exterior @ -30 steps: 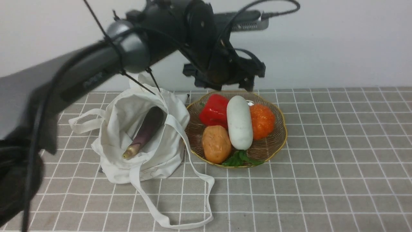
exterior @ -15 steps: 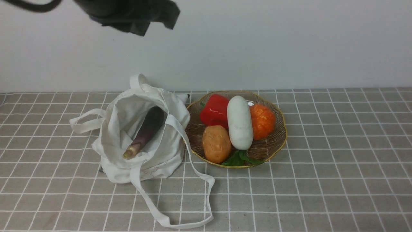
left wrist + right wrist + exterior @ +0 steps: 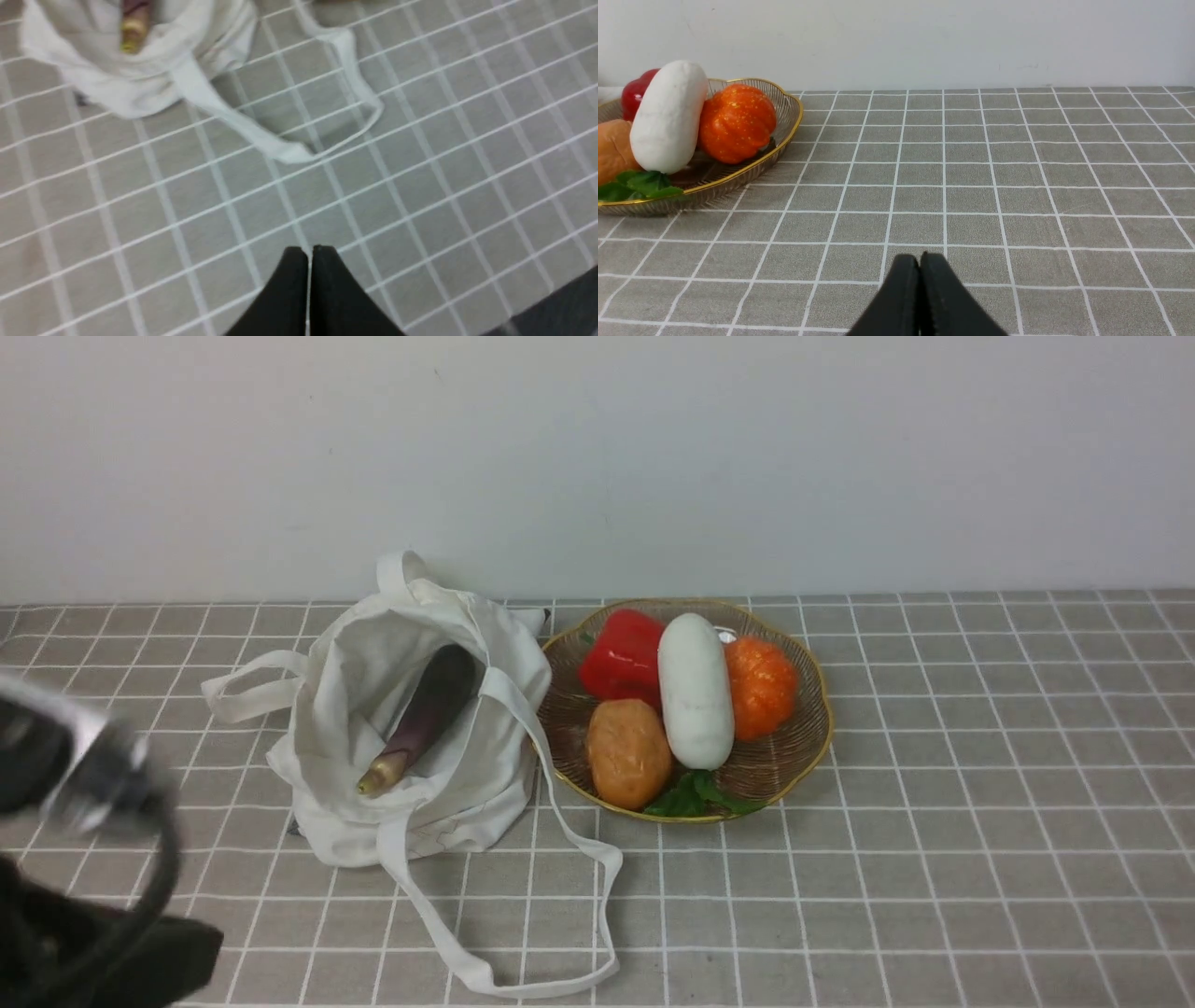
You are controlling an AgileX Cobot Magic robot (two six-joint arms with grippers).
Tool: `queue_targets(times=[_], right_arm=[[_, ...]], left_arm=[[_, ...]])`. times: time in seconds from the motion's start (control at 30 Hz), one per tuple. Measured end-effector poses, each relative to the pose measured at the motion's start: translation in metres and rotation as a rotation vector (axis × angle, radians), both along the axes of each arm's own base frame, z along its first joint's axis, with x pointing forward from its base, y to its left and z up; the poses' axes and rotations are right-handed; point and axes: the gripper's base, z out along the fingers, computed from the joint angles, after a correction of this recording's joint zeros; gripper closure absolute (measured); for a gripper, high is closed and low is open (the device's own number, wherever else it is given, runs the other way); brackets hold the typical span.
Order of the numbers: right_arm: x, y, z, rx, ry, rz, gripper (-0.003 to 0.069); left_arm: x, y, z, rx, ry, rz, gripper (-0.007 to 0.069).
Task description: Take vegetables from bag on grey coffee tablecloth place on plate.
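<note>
Fingertips of my left gripper [image 3: 309,254] are closed on nothing, low in the left wrist view; my right gripper [image 3: 920,261] is closed and bare too. Left of centre in the front view, the eggplant [image 3: 422,714] lies in the open bag [image 3: 327,803]. At centre, the plate [image 3: 826,728] holds the radish [image 3: 695,691], pepper [image 3: 624,656], potato [image 3: 628,754] and pumpkin [image 3: 761,687]. I judge only the eggplant remains.

Eggplant [image 3: 420,719] dark purple, pale end. Bag [image 3: 355,803] off-white. Tablecloth [image 3: 915,859] grey-beige, thin white grid. Plate [image 3: 794,756] brownish, ribbed, gold rim. Radish [image 3: 695,691] white, top green. Bell pepper [image 3: 620,653] glossy red; potato [image 3: 627,756] tan; pumpkin [image 3: 761,686] orange.
</note>
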Motion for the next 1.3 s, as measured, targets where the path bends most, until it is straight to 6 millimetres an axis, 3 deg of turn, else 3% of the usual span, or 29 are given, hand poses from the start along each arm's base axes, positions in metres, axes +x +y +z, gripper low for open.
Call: queue_targets(times=[0.13,0.23,0.4,0.57,0.83,0.93,1.3], right_arm=[[0.000,0.000,0.000,0.000,0.000,0.000,0.0674],[0.000,0.000,0.000,0.000,0.000,0.000,0.0674],[0.000,0.000,0.000,0.000,0.000,0.000,0.0674],[0.000,0.000,0.000,0.000,0.000,0.000,0.0674],[0.000,0.000,0.000,0.000,0.000,0.000,0.0674],[0.000,0.000,0.000,0.000,0.000,0.000,0.0674],[0.000,0.000,0.000,0.000,0.000,0.000,0.0674]], left_arm=[[-0.025,0.017,-0.040,-0.145,-0.223,0.019,0.0629],[-0.038,0.026,-0.059,-0.228,-0.360,0.025,0.0629],[-0.050,0.034,-0.083,-0.273,-0.434,0.025,0.0629],[-0.048,0.033,-0.095,-0.251,-0.419,0.026,0.0629],[-0.047,0.035,-0.098,-0.219,-0.448,0.028,0.0629],[-0.041,0.034,-0.111,-0.167,-0.489,0.034,0.0629],[-0.029,0.051,-0.149,0.045,-0.487,0.379,0.0629]])
